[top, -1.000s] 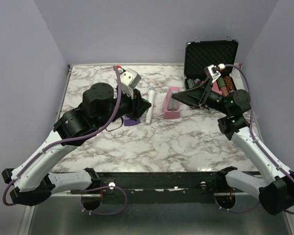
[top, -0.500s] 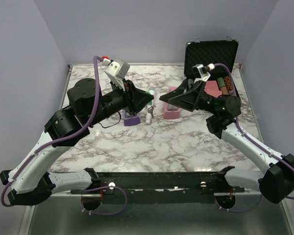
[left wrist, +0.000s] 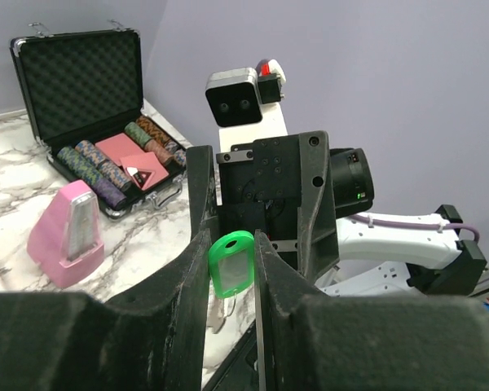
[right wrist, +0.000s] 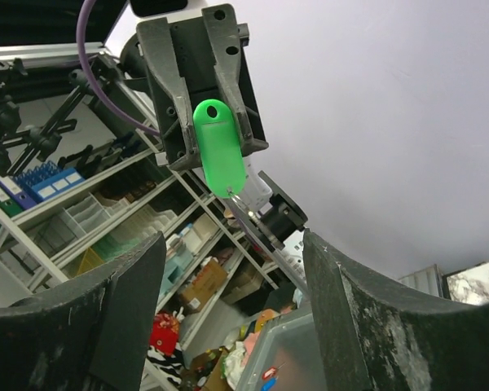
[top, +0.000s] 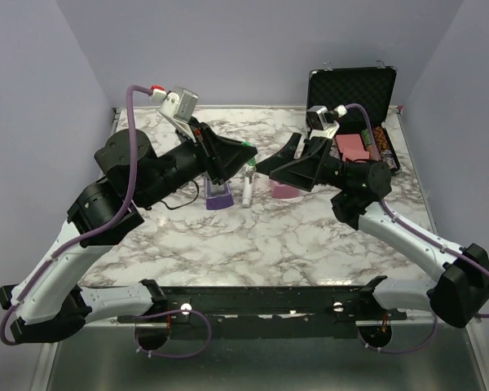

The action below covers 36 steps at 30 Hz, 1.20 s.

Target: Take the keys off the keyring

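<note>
Bench (top: 293, 236) carries everything, and both arms are up above its far middle. The left arm (top: 138, 171) comes in from 9 o'clock and the right arm (top: 391, 220) from 3 o'clock. Their tips face each other, near but not touching.

The left fingers (top: 238, 155) are shut tight on the green key (left wrist: 231, 265) tag. They pinch its sides up in the air, off the bench. The right fingers (top: 270, 165) are spread wide with nothing in them.

In the right wrist view the key tag sits at 12 o'clock, straight ahead of the gap between those fingers. Its long side runs from 12 to 6, tipped a bit toward 5. The end with the hole points to 12.

The keyring (right wrist: 231, 194) looks like a thin grey loop at the 6 o'clock end. It is very small and hard to be sure of. I think the free right fingers must come in low and pinch that loop.
</note>
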Each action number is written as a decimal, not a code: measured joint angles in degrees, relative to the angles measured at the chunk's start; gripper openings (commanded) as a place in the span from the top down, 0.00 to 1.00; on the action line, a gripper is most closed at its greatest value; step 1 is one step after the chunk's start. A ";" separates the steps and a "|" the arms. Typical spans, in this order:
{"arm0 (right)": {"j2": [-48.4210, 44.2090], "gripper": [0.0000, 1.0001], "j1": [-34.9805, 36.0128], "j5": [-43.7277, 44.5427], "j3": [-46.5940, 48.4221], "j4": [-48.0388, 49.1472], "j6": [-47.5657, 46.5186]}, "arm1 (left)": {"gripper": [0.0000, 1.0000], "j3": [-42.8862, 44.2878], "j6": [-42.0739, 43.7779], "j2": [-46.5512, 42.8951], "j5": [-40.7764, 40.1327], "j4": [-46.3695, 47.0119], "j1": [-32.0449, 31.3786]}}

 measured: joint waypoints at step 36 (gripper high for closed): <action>3.58 0.53 3.80 3.23 3.85 5.42 -0.42 | 0.89 -0.09 -3.80 -0.83 1.29 5.14 0.00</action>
